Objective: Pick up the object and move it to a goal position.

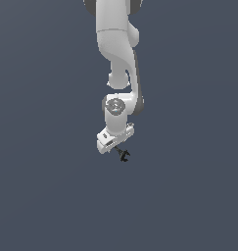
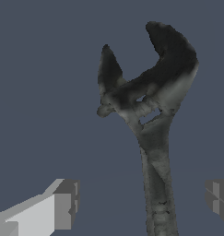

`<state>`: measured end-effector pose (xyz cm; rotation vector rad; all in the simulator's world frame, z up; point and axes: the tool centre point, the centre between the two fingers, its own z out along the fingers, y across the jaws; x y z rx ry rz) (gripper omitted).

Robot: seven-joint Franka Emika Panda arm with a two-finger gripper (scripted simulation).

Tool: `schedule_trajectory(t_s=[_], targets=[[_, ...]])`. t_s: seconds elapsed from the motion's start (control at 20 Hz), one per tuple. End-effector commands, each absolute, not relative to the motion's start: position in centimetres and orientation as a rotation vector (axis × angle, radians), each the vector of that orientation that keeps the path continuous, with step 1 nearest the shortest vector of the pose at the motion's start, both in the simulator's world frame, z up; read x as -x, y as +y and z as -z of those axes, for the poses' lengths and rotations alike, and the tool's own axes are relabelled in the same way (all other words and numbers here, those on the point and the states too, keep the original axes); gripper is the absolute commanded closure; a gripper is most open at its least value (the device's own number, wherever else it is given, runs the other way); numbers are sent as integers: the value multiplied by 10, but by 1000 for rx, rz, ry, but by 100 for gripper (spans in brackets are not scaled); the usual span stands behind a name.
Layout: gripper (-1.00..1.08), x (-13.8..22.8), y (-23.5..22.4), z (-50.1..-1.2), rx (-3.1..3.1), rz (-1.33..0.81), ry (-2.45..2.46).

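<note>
A white robot arm (image 1: 118, 59) reaches down through the middle of the exterior view over a plain slate-blue worktop (image 1: 42, 196), its claw (image 1: 115, 147) tilted toward that view's right. A small, dark grey-black wrench (image 1: 123, 155) sits at the claw's tip, its forked head pointing away from the arm and down toward the exterior view's right; its thin handle runs back up toward the fingers. At this size the exterior view does not settle whether the tool is touching the surface or is clear of it.

The wrist view shows the wrench (image 2: 152, 120) close up: a weathered adjustable spanner with a curved, two-pronged head, a ridged adjusting screw just below the fork, and a straight handle running back between the claw's two grey-padded fingertips (image 2: 67, 205). The pads stand well apart, one on either side of the handle, with bare worktop visible between each pad and the tool. The claw is spread wide and its pads are not pressing on the wrench. The handle's near end runs out of the wrist view, so how it is held there cannot be seen.
</note>
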<state>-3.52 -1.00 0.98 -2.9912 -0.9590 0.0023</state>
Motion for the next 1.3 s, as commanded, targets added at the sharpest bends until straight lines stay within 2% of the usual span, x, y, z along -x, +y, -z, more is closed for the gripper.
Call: schedule_trajectory(t_s=[0.0, 0.05, 0.75, 1.25], targets=[[-92, 34, -10, -8, 2992, 0, -959], [108, 34, -10, -8, 2992, 0, -959], [108, 33, -4, -14, 2989, 2, -965], [108, 18, 27, -66, 2989, 2, -965]])
